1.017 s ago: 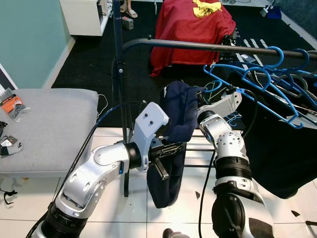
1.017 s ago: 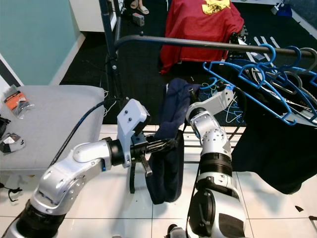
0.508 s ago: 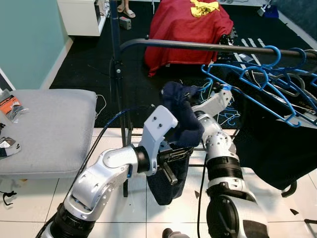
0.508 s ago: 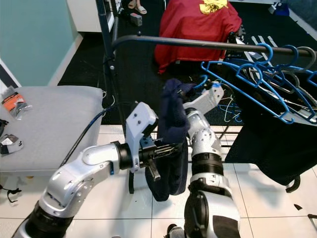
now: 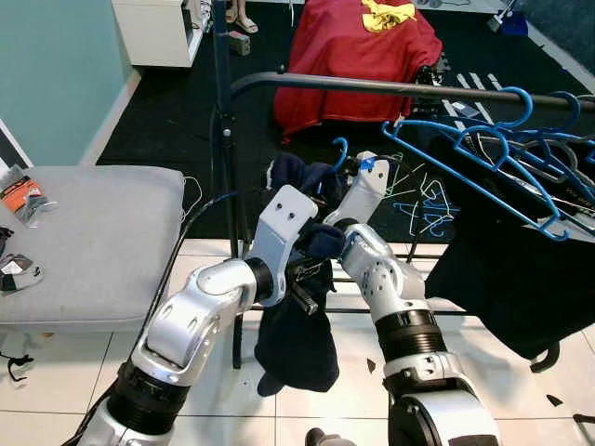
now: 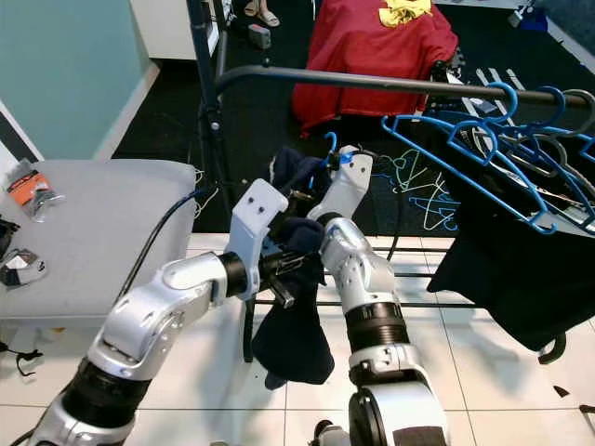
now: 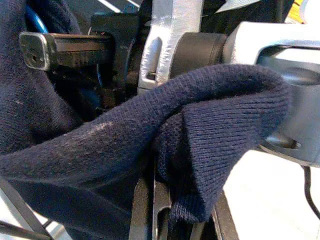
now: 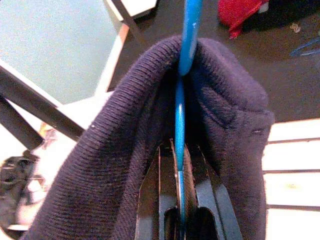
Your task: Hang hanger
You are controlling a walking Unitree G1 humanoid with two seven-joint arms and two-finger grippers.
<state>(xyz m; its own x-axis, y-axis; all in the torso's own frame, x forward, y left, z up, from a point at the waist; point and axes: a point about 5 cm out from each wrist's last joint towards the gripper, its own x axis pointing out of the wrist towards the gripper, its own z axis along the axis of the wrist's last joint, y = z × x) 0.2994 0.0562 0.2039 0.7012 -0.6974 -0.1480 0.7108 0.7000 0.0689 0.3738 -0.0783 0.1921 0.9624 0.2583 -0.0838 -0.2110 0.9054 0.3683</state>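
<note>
A navy sweater [image 5: 296, 321] is draped over a blue hanger whose hook [image 5: 340, 149] pokes up just below the black rail [image 5: 372, 87] of the clothes rack. My right gripper [image 8: 178, 152] is shut on the blue hanger [image 8: 179, 115], with the knit cloth bunched over both sides of its fingers. It reaches in from the right, under the rail. My left gripper [image 5: 311, 277] is shut on a fold of the sweater [image 7: 200, 150] lower down, in front of the rack. Most of the hanger is hidden under the cloth.
Several blue hangers [image 5: 483, 153] and a black garment [image 5: 507, 279] hang at the rail's right end. The rack's upright post [image 5: 221, 111] stands left of the sweater. A grey cushion [image 5: 93, 232] lies at left; a red-covered heap [image 5: 358, 46] sits behind the rack.
My right gripper has swung the hanger and sweater to the left; the blue hook now shows above the cloth. The sweater hangs about as low as before. My left gripper keeps its hold.
</note>
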